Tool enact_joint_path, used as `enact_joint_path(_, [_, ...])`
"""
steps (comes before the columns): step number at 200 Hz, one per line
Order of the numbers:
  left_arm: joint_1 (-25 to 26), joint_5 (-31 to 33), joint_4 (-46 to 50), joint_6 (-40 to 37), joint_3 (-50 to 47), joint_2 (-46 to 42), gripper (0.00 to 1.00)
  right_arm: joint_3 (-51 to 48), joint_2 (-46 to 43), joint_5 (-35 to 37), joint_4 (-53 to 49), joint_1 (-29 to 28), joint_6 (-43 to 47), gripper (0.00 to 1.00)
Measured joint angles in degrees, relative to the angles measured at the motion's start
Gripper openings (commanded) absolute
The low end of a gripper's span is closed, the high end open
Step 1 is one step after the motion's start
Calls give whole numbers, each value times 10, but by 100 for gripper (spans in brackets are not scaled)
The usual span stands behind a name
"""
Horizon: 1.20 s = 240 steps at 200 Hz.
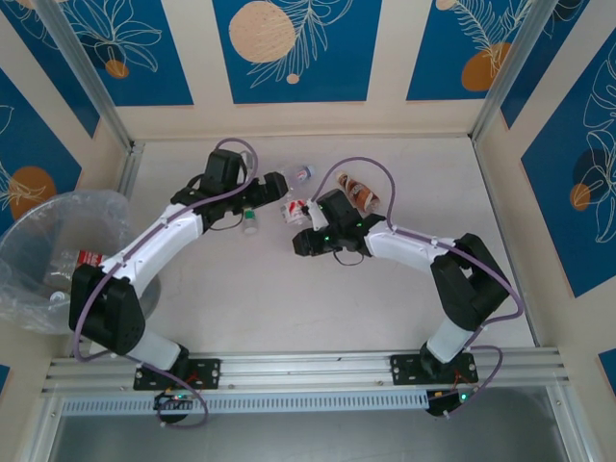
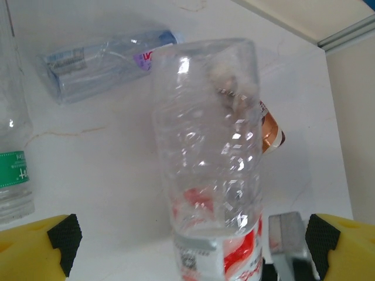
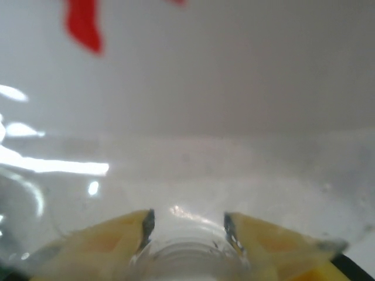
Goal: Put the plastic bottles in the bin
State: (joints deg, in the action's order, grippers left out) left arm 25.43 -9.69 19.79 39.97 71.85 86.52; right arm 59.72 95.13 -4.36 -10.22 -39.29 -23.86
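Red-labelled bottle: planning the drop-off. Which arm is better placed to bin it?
Left, I'd judge. The left gripper stands open around the red-labelled bottle, and the bin sits beside that arm's base. The right gripper, shut on the bottle, is farther from the bin.

L claw (image 2: 193, 252) wide open; R claw (image 3: 187, 231) clamped.

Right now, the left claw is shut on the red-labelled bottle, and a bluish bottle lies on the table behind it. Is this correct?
No: the left claw is open, its fingers wide on either side of the red-labelled bottle, as the left wrist view shows. The bluish bottle does lie behind it.
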Motion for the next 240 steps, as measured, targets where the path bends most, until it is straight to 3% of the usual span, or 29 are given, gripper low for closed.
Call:
enact_joint_path(57, [2, 27, 26, 2, 59, 61, 98, 6, -1, 36, 8, -36, 28, 18])
enact_joint_path(118, [2, 19, 21, 17, 61, 83, 75, 6, -5, 47, 21, -51, 42, 19])
enact_joint_path(144, [2, 12, 17, 19, 61, 83, 72, 6, -5, 46, 21, -54, 42, 19])
enact_joint_path(187, [2, 12, 10, 20, 61, 83, 66, 9, -5, 46, 21, -54, 39, 31])
enact_joint_path(240, [2, 12, 5, 19, 61, 83, 65, 11, -5, 39, 21, -56, 36, 54])
